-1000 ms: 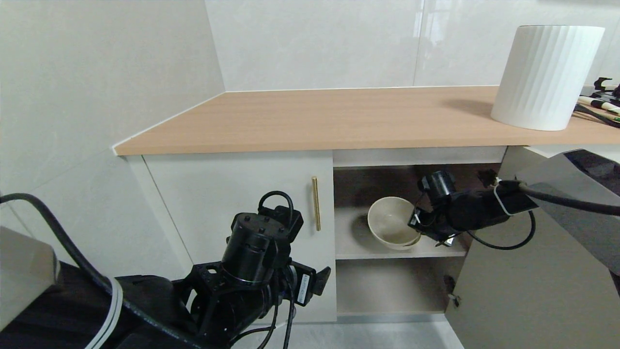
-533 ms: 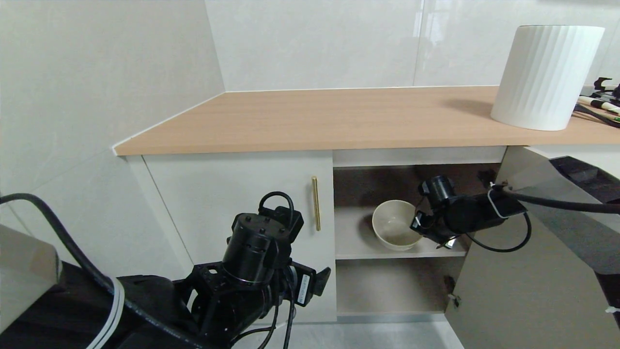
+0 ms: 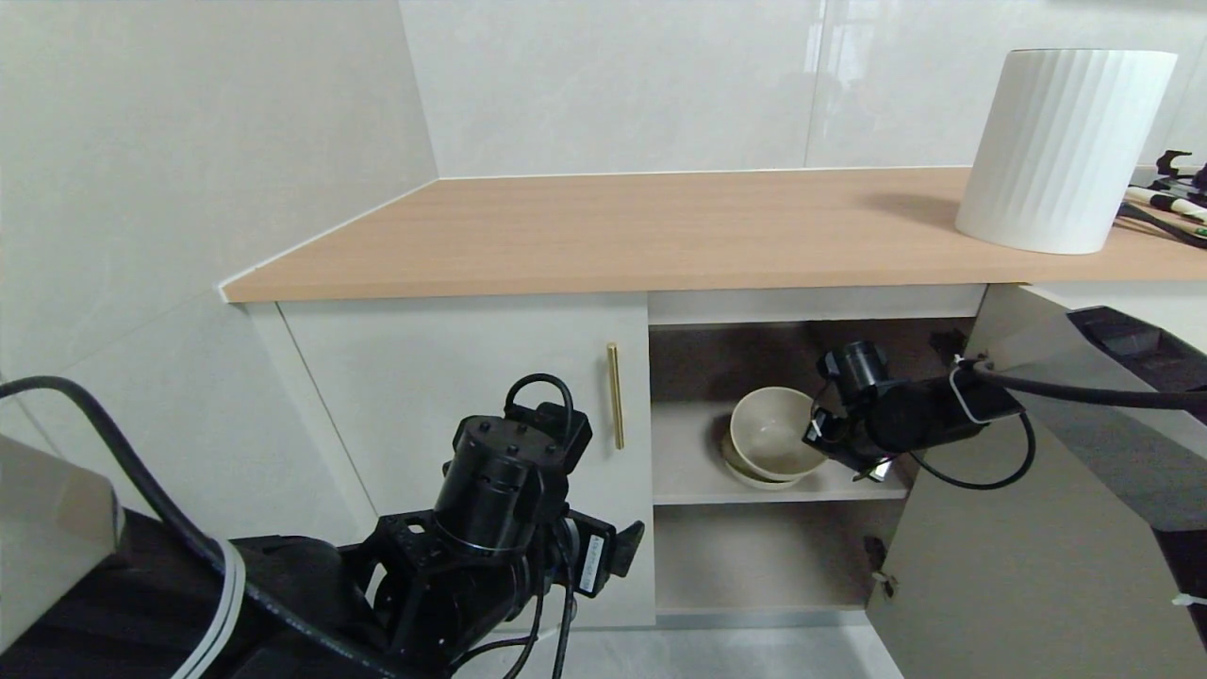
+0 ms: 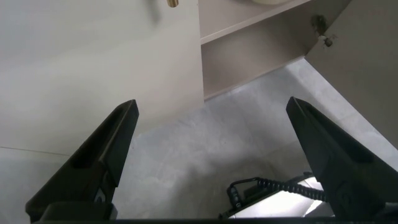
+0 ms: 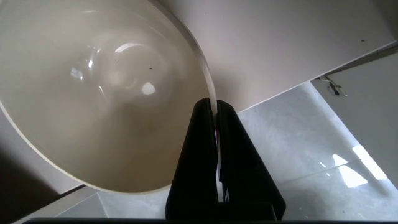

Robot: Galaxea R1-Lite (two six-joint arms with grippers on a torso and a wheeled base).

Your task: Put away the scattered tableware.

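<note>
Low on the left, the left gripper (image 4: 211, 106) hangs wide open over the floor (image 4: 249, 149). On the cabinet's upper shelf (image 3: 688, 471) the bowl (image 3: 773, 438) tilts above a pale, half-hidden rim (image 3: 745, 474) that is hard to identify. The right gripper (image 5: 214, 115) pinches the bowl's edge. That grip is plain from the wrist and obscured in the head view.

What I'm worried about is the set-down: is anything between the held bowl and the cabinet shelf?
Yes. The right gripper pinches the bowl by its rim, and a second pale dish lies on the shelf directly under it. Nothing else visible is in the way.
</note>
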